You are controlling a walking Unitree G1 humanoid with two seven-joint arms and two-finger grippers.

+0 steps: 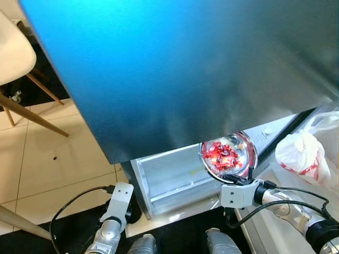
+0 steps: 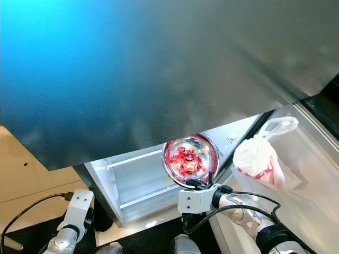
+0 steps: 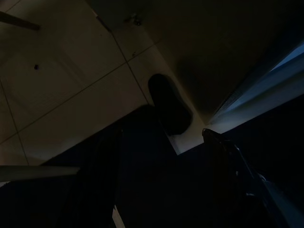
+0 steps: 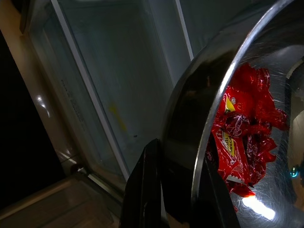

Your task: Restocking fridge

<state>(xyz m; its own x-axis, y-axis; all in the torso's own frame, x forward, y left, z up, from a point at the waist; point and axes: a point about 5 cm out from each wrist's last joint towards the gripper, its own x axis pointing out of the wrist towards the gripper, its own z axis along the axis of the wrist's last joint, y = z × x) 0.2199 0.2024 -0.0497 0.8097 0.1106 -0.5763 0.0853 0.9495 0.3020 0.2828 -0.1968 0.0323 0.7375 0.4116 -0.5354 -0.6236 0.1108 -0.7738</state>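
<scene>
In the left eye view, a shiny metal bowl (image 1: 229,154) of red wrapped sweets (image 1: 223,155) is held up by the right gripper (image 1: 239,179), whose fingers are clamped on the bowl's near rim; the bowl is tilted toward the camera, just below the edge of the large dark fridge door (image 1: 175,69) and in front of a clear door shelf (image 1: 172,177). A white plastic bag (image 1: 303,151) with red print is seen to the bowl's right, inside the fridge. The left arm (image 1: 114,214) is hung low over the tiled floor (image 1: 47,159), and a pale chair (image 1: 13,58) is seen at the far left. In the right eye view, the same bowl is shown between the door shelf and the bag. In the left wrist view, very dark, the left gripper (image 3: 161,190) is made out above floor tiles with its two fingers well apart, nothing between them. In the right wrist view, one black finger (image 4: 145,190) is pressed against the bowl's outer wall, with the sweets inside.
</scene>
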